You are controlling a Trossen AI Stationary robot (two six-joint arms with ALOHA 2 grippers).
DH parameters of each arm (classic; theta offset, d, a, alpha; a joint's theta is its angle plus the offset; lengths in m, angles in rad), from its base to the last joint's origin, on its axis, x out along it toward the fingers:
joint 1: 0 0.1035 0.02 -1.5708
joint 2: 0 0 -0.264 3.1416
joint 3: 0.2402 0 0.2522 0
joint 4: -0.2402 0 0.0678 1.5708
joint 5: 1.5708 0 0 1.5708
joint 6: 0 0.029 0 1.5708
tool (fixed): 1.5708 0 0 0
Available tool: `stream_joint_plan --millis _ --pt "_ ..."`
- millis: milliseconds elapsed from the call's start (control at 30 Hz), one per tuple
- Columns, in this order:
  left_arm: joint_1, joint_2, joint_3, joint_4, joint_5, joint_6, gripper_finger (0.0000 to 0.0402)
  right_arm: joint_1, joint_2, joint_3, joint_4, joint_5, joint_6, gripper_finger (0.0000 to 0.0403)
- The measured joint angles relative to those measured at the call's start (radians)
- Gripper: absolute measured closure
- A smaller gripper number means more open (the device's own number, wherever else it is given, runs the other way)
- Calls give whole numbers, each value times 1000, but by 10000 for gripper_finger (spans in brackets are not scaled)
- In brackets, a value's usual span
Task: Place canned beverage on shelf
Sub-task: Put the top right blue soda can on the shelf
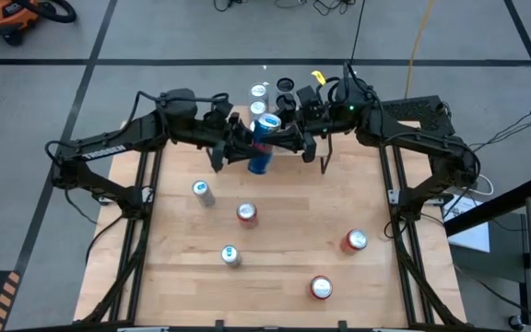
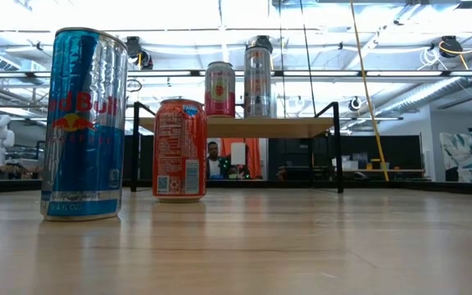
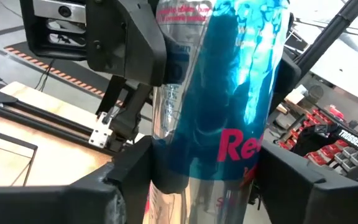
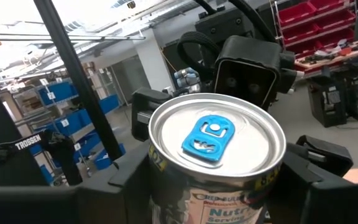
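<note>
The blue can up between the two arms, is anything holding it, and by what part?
Both grippers flank the blue can: the right gripper grips it just below the top rim, and the left gripper closes around its lower body.

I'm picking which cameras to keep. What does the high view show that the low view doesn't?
Only the high view shows the left gripper and right gripper meeting on a tall blue can held in the air near the shelf, plus five cans standing on the table. Only the low view shows the shelf side-on, with its black legs and two cans on top. Both show the table and cans standing on it.
</note>
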Motion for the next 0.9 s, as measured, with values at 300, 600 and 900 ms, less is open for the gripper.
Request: stream_joint_plan --millis 300,600,900 --pt "0 3 0 6 2 -7 176 0 -4 0 -6 20 13 179" --pt "0 8 -2 84 -5 -16 177 -4 -25 0 2 42 76 108" --pt "0 6 -2 122 -16 -9 178 -28 -46 55 -88 35 79 77"
